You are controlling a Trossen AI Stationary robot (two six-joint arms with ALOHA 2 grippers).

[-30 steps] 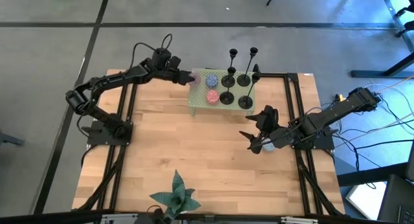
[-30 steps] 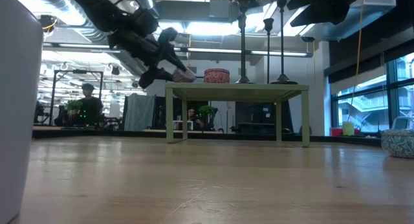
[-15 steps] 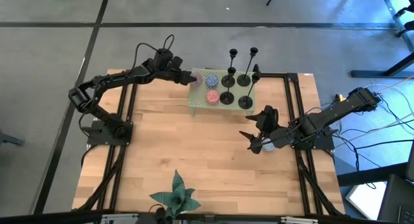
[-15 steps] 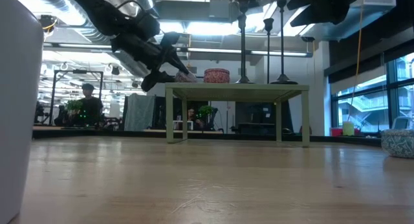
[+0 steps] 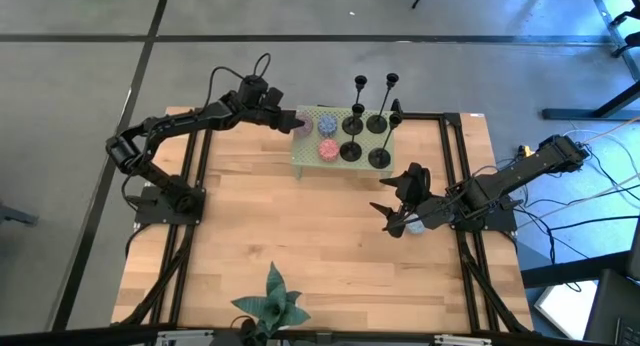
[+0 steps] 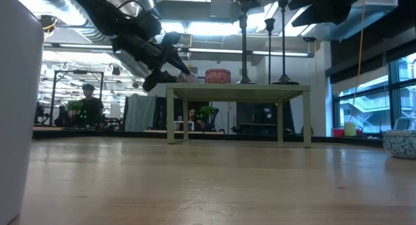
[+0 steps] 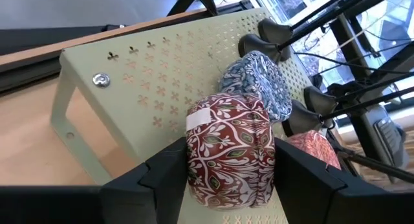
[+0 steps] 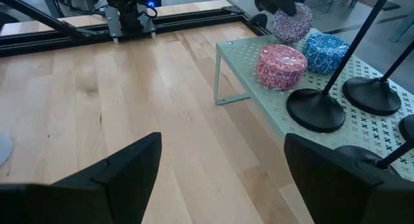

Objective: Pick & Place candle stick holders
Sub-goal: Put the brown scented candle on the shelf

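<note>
Several black candle stick holders [image 5: 352, 124] stand on their disc bases on a small green perforated stand [image 5: 308, 154] at the table's far side. They also show in the low view [image 6: 245, 39] and the right wrist view [image 8: 317, 111]. A blue tin [image 7: 262, 81] and a pink tin [image 8: 280, 65] sit on the stand too. My left gripper [image 5: 298, 121] is at the stand's left end, shut on a red patterned round tin [image 7: 229, 149]. My right gripper [image 5: 393, 208] is open and empty, above the table to the near right of the stand. My left gripper pinches the red patterned tin by its flat top and bottom, one finger [image 7: 162, 179] on each. The fingers slant down from the table's left. The tin is held tilted at the stand's top [image 6: 187, 77]; I cannot tell whether it rests on the top.
A green star-shaped plant [image 5: 272, 301] stands at the table's near edge. Black frame rails [image 5: 195, 176] run along both sides of the table. Bare wood lies between the stand and the plant. A person [image 6: 88, 105] shows far behind the table.
My left gripper has kept still with the red tin at the stand's left end. My right gripper has kept still.
</note>
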